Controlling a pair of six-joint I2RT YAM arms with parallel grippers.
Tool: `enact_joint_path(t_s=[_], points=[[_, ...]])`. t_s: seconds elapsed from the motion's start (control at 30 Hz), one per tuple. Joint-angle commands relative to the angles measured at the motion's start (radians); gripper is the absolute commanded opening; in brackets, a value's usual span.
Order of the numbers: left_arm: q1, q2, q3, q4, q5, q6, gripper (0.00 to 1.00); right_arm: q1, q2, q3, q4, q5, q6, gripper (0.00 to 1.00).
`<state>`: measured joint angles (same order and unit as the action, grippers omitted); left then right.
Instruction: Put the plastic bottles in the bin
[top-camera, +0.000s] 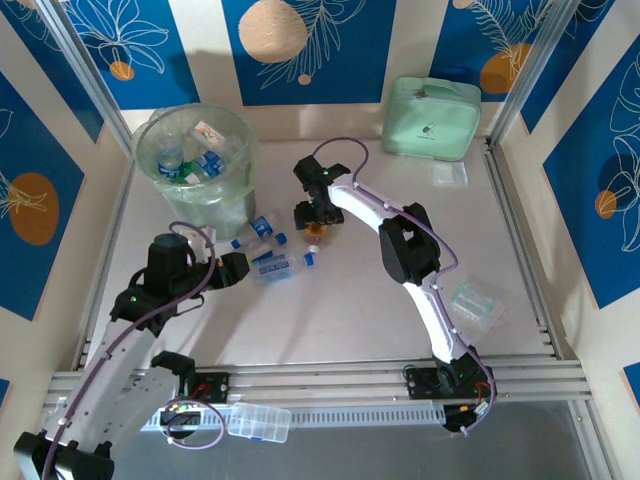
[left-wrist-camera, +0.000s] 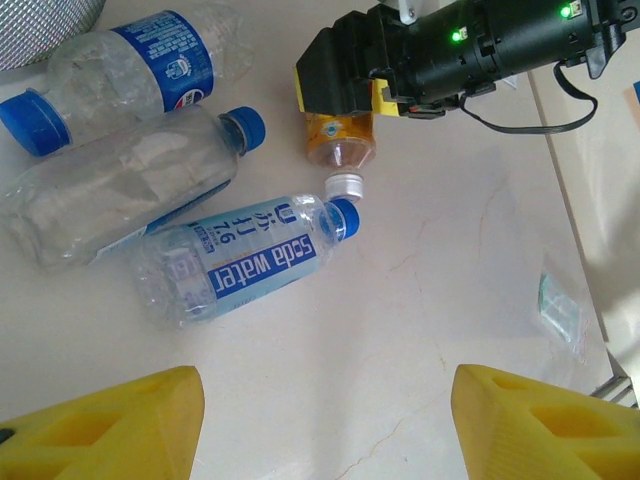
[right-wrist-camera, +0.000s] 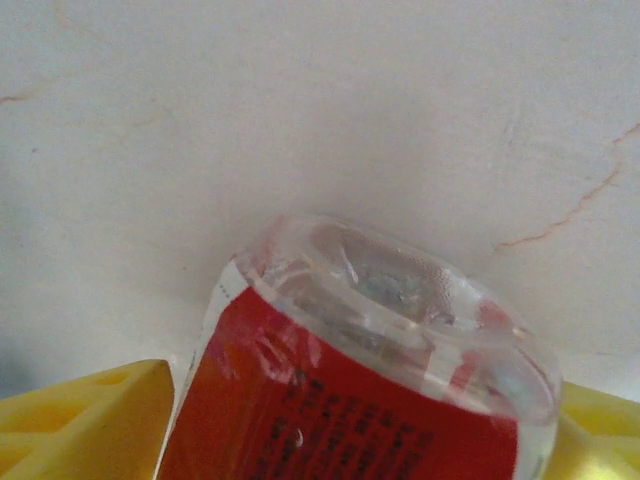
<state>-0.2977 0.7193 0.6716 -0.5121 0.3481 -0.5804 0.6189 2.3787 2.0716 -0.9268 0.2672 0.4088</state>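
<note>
Nearest, my left fingers stand apart and empty over the smooth bench, just short of three crumpled clear bottles with blue caps. Beyond, my right fingers clamp the orange bottle with its glossy red label. I judge the pick is in hand. Next it needs a lift and a carry to the round, translucent bin at the far-left corner.

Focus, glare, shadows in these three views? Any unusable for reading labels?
Right wrist: the red-label bottle sits too close, soft, print unreadable. Left wrist: sharp, soda water bottle label legible, mild glare on clear plastic. Top external: even light, soft shadows, bin contents too small to read.
</note>
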Motion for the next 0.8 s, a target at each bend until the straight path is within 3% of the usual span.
enact_joint_path(t_s=[0.0, 0.17, 0.23, 0.53, 0.77], points=[[-0.007, -0.001, -0.014, 0.017, 0.027, -0.014, 0.66, 0.008, -0.003, 0.044, -0.037, 0.024, -0.024, 0.76], [-0.007, -0.001, -0.007, 0.009, 0.032, -0.013, 0.66, 0.010, 0.009, 0.084, -0.068, 0.018, -0.022, 0.88], [-0.006, -0.003, -0.004, 0.006, 0.029, -0.012, 0.66, 0.012, -0.001, 0.084, -0.064, 0.020, -0.020, 0.88], [-0.007, -0.001, 0.011, 0.004, 0.032, -0.012, 0.67, 0.009, -0.021, 0.082, -0.041, 0.010, 0.017, 0.59], [-0.007, -0.013, 0.007, 0.025, 0.045, -0.035, 0.67, 0.001, -0.091, 0.053, -0.020, 0.015, 0.021, 0.57]])
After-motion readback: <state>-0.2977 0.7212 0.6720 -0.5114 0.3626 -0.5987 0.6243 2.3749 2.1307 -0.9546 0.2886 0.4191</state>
